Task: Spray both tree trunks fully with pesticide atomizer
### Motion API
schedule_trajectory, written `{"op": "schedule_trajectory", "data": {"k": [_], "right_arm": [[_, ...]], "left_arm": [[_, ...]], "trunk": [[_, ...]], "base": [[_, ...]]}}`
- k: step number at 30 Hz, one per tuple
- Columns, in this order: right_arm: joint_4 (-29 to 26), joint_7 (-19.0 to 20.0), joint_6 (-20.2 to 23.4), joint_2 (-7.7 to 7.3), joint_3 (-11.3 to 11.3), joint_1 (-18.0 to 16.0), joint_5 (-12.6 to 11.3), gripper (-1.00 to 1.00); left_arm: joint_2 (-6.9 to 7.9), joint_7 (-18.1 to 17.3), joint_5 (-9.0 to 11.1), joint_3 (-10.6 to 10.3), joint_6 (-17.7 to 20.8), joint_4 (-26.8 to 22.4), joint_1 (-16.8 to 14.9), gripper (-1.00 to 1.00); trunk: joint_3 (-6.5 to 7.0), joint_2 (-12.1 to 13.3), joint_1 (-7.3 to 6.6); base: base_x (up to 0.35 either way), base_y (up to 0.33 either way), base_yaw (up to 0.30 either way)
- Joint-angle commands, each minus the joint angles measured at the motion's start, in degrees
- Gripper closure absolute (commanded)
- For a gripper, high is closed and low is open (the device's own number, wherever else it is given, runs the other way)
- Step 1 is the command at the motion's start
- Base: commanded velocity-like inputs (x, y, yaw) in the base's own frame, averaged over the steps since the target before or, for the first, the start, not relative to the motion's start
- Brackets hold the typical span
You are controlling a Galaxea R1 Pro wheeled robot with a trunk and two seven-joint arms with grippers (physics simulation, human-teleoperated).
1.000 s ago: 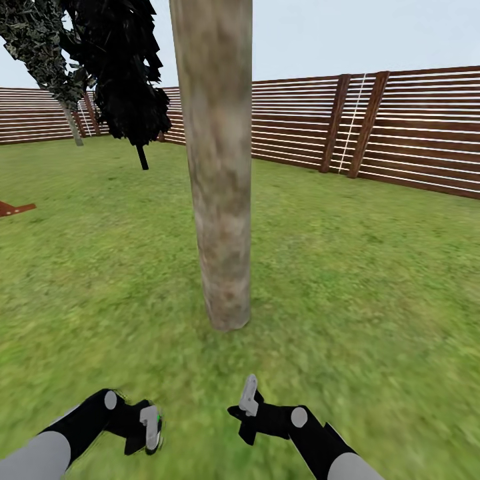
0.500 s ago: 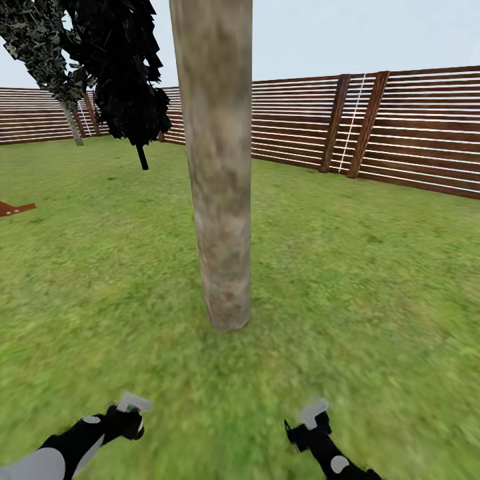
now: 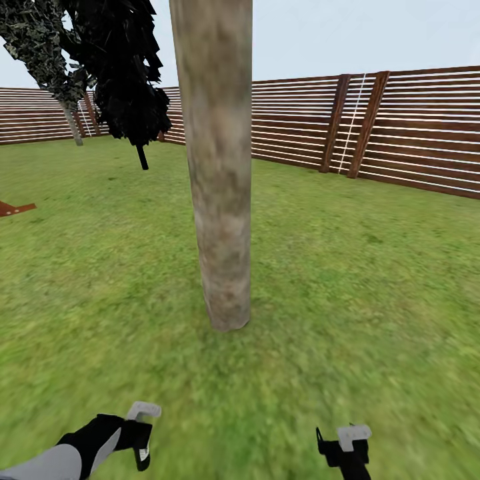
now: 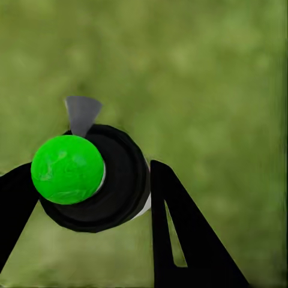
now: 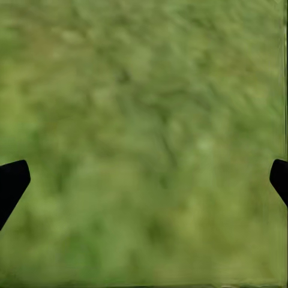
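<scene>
A thick tree trunk (image 3: 220, 200), mottled beige and grey, rises from the grass floor (image 3: 347, 293) straight ahead of me and runs out of the top of the head view. My left gripper (image 3: 141, 435) hangs low at the near left, well short of the trunk. In the left wrist view my left gripper (image 4: 90, 174) is shut on the pesticide atomizer (image 4: 114, 186), a round black body with a bright green ball and a grey nozzle. My right gripper (image 3: 350, 445) sits low at the near right. In the right wrist view my right gripper (image 5: 144, 180) is open over bare grass.
A brown slatted fence (image 3: 400, 133) bounds the lawn at the back and right. A dark conifer (image 3: 127, 73) and a greyer tree (image 3: 40, 47) stand at the far left. A small brown object (image 3: 13, 209) lies at the left edge.
My right arm has drawn back toward me and out to the right, sinking to the bottom edge of the head view; the left has mostly turned in place. The trunk and the scene have not shifted.
</scene>
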Motion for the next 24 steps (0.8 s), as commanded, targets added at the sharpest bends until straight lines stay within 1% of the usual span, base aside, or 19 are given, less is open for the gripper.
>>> {"op": "schedule_trajectory", "data": {"k": [1,3,4,5,6,7,9,10,11,12,14,16,24], "right_arm": [[-0.02,-0.01,-0.01,0.00,0.01,0.03,-1.50,-1.00],[-0.02,0.03,0.03,-0.11,0.02,0.08,-8.50,-1.00],[-0.04,0.08,0.01,-0.23,0.04,0.08,-10.63,-1.00],[-0.06,0.11,-0.01,-0.29,0.06,0.09,-11.72,-1.00],[-0.02,0.17,-0.03,-0.33,0.10,0.09,-12.28,-1.00],[0.00,0.20,-0.03,-0.34,0.13,0.09,-12.57,-1.00],[0.02,0.30,-0.04,-0.36,0.15,0.09,-12.80,-1.00],[0.02,0.34,-0.04,-0.36,0.15,0.12,-12.81,-1.00],[0.02,0.36,-0.04,-0.36,0.18,0.27,-12.81,-1.00],[0.02,0.39,-0.04,-0.36,0.21,0.37,-12.79,-1.00],[0.02,0.39,-0.04,-0.36,0.21,0.55,-12.82,-1.00],[0.02,0.41,-0.04,-0.36,0.24,0.67,-12.79,-1.00],[-0.07,0.39,-0.01,-0.20,0.24,0.71,-12.86,-1.00]], "left_arm": [[0.05,-0.03,0.37,-0.04,0.59,-0.04,-0.07,1.00],[0.19,0.00,0.81,-0.04,1.36,-0.01,-0.24,1.00],[0.09,0.04,0.86,-0.04,1.53,0.01,-0.29,1.00],[0.05,0.12,0.86,-0.04,1.62,0.05,-0.32,1.00],[0.03,0.42,0.87,-0.04,1.67,0.07,-0.34,1.00],[0.00,1.15,0.87,-0.04,1.70,0.08,-0.34,1.00],[-0.09,4.57,0.93,-0.02,1.85,0.06,-0.35,1.00],[-0.29,6.23,1.02,0.00,2.40,-0.02,-0.33,1.00],[-0.72,6.80,1.08,-0.02,3.73,-0.05,-0.38,1.00],[-1.34,7.09,1.09,-0.03,5.07,-0.10,-0.41,1.00],[-2.50,7.56,0.92,-0.05,6.21,-0.85,-0.43,1.00],[-3.11,8.52,0.94,-0.01,6.73,-1.96,-0.44,1.00],[-3.32,9.15,1.03,0.15,6.82,-3.20,-0.35,1.00]], "trunk": [[0.00,0.00,0.00],[0.00,0.00,0.00],[0.00,0.00,0.00],[0.00,0.00,0.00],[0.00,0.00,0.00],[0.00,0.00,0.00],[0.00,0.00,0.00],[0.00,0.00,0.00],[0.00,0.00,0.00],[0.00,0.00,0.00],[0.00,0.00,0.00],[0.00,0.00,0.00],[0.00,0.00,0.00]], "base": [[0.000,0.000,0.000],[0.000,0.000,0.000],[0.045,0.000,0.000],[0.133,0.000,0.000],[0.225,0.000,0.000],[0.280,-0.006,0.000],[0.300,-0.087,0.000],[0.286,-0.143,0.000],[0.283,-0.154,0.000],[0.281,-0.160,0.000],[0.278,-0.164,0.000],[0.273,-0.168,0.000],[0.248,-0.192,-0.010]]}}
